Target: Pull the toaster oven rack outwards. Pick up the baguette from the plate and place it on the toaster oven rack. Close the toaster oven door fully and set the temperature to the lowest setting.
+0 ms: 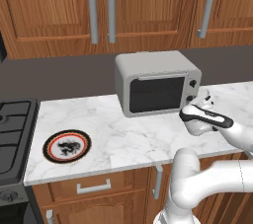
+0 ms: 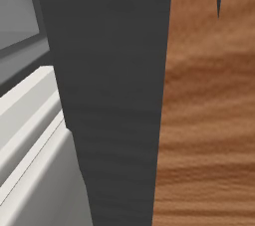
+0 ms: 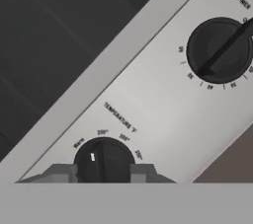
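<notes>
The toaster oven stands at the back of the marble counter, and its door is up against the front, dark glass facing out. The rack and the baguette are hidden. The plate lies bare near the counter's front left. My gripper is at the oven's right panel. In the hand view my gripper is shut on the temperature knob, one fingertip on each side. The timer knob sits at the upper right, and the door glass takes up the left.
A black stove borders the counter on the left. Wooden wall cabinets with long grey handles hang above the oven. The right base view sits close against a dark panel and a wooden surface.
</notes>
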